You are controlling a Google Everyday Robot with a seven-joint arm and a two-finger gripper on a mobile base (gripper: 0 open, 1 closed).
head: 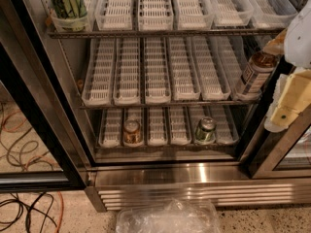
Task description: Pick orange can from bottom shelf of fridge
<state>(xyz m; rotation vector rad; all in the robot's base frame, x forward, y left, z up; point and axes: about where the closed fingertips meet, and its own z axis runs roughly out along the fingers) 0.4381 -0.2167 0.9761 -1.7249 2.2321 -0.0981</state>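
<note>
The approach, I judge: my gripper (290,98) at three o'clock, open; next, reach the orange can (131,131) at seven o'clock.

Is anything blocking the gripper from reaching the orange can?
Nothing visible. The gripper is outside the fridge at the right; the orange can stands at the front of the bottom shelf, the green can several lanes to its right.

Clear path to orange can (131,132) — end effector (283,109) at right.
</note>
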